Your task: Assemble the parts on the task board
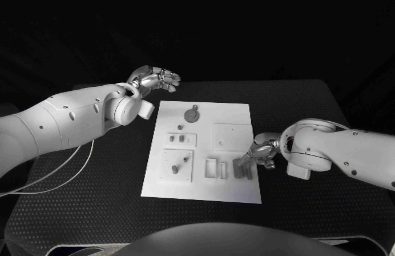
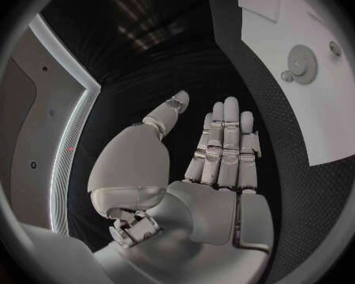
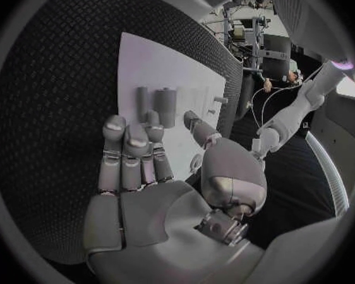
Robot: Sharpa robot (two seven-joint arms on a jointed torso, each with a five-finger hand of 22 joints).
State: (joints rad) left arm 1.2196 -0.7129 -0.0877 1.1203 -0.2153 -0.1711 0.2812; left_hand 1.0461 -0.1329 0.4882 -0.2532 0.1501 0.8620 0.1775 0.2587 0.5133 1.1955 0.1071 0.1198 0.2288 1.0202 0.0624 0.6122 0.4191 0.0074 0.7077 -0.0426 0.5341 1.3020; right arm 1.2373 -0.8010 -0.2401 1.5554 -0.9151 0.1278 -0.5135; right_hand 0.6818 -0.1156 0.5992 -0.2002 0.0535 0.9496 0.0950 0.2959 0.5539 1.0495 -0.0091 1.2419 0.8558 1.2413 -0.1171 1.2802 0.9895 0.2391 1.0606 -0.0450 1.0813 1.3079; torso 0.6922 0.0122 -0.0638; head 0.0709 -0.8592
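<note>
a robot's right hand point(image 1: 262, 151) reaches in over the near right edge of the white task board point(image 1: 234, 187) on a black desk point(image 1: 313, 107), its fingers extended and slightly apart above two grey parts point(image 1: 240, 168) lying flat on the board beside that edge. the hand holds nothing; whether a fingertip touches the parts cannot be told, though the right wrist view puts the fingertips point(image 3: 129, 132) just short of the pair. the posture reads as an approach to grasp one of them. the left hand point(image 1: 156, 79) hangs beyond the board's far left corner, well apart from the work, flat and wide with nothing in it, apparently parked there to leave the board free. a grey gear point(image 1: 191, 115) lies near the board's far edge, with small pegs point(image 1: 180, 138) and a square recessed block point(image 1: 178, 164) down the left side and a pale slotted piece point(image 1: 212, 168) just left of the pair. most parts look unassembled, so the task seems at an early stage.
</note>
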